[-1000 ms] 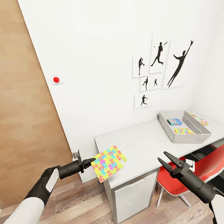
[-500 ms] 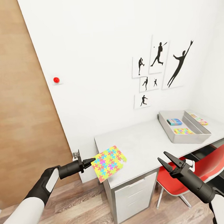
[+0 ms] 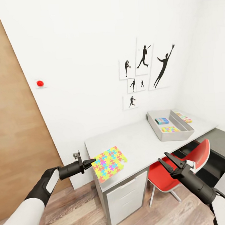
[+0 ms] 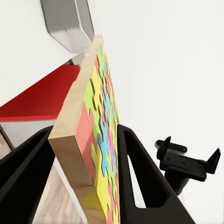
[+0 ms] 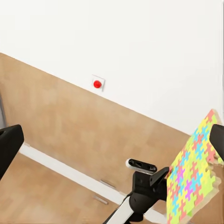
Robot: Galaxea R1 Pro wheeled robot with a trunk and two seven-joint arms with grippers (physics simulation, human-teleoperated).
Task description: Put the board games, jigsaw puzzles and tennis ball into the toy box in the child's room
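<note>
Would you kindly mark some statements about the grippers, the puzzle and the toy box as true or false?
1. The left gripper holds a jigsaw puzzle by its edge. True.
2. The right gripper grips a board game. False: it is open and empty.
3. The toy box sits on the table. True.
4. The toy box is empty. False: a blue board game and another jigsaw puzzle lie inside.
</note>
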